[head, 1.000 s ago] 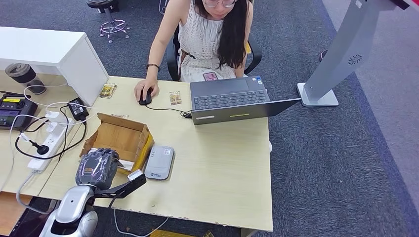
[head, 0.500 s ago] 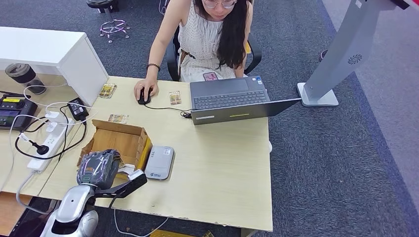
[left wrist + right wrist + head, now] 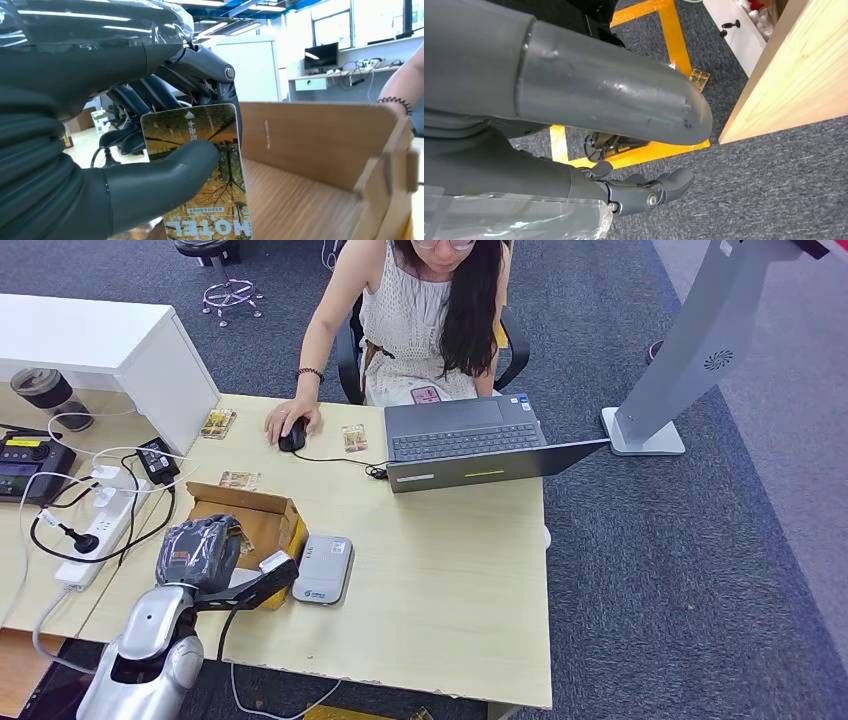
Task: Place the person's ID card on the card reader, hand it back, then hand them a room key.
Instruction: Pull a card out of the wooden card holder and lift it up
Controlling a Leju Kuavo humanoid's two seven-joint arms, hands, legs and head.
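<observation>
My left hand (image 3: pixel 200 552) hovers over the open cardboard box (image 3: pixel 262 523) near the table's front left. In the left wrist view its thumb (image 3: pixel 165 172) and fingers pinch a room key card (image 3: pixel 212 175) printed with autumn trees and the word HOTEL, in front of the box's inner wall (image 3: pixel 320 150). The grey card reader (image 3: pixel 323 569) lies just right of the box. A card (image 3: pixel 354 437) lies by the person's mouse (image 3: pixel 293 436), which their hand (image 3: pixel 290 418) covers. My right hand (image 3: pixel 644 192) hangs beside the table's edge, fingers loose and holding nothing.
The seated person faces me across the table behind an open laptop (image 3: pixel 465 440). Two more cards (image 3: pixel 239 480) (image 3: pixel 218 423) lie at the left. A power strip (image 3: pixel 95 530) with cables, a black device (image 3: pixel 30 465) and a white cabinet (image 3: pixel 110 340) crowd the left side.
My left hand has risen and moved forward over the box with the key card. The box has shifted, uncovering a card behind it. The person's hand moved slightly on the mouse.
</observation>
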